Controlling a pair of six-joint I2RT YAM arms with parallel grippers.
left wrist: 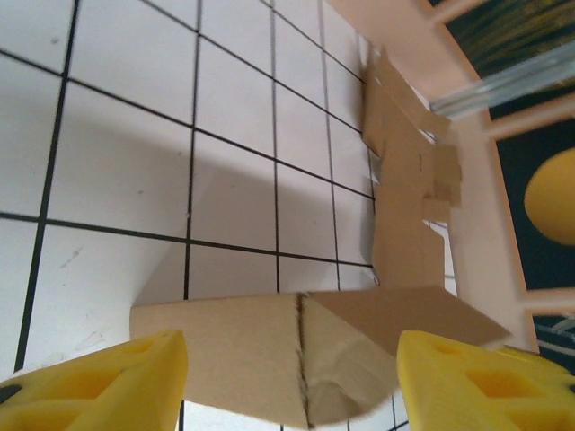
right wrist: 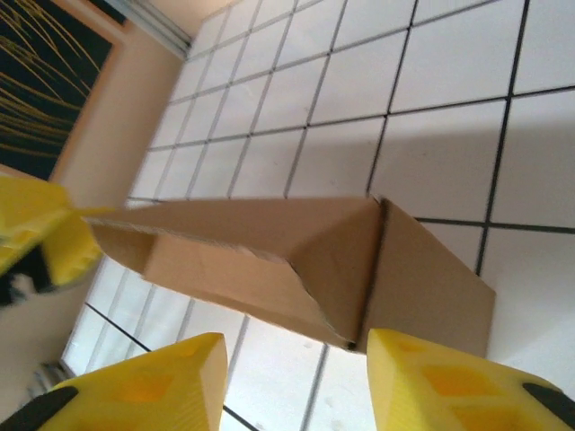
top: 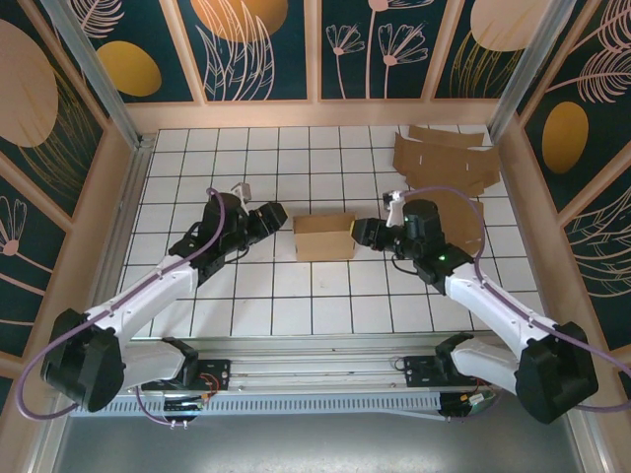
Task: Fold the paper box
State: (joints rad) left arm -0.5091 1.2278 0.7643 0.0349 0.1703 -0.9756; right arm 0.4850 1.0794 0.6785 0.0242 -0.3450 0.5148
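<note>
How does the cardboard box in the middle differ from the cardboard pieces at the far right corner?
The box is folded up into a standing shape with walls; the cardboard pieces lie flat and unfolded. The box covers less of the table than the spread-out pieces. The box sits in the middle; the pieces lie at the far right corner. Both are plain brown cardboard.

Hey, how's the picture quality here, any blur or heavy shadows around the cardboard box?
Top external view: even light, sharp, little shadow by the cardboard box. Left wrist view: a soft grey shadow lies on the tiles beyond the box; the yellow end effector fingers are blurred up close. Right wrist view: box sharp, shadow on the tiles behind it, near fingers soft.
</note>
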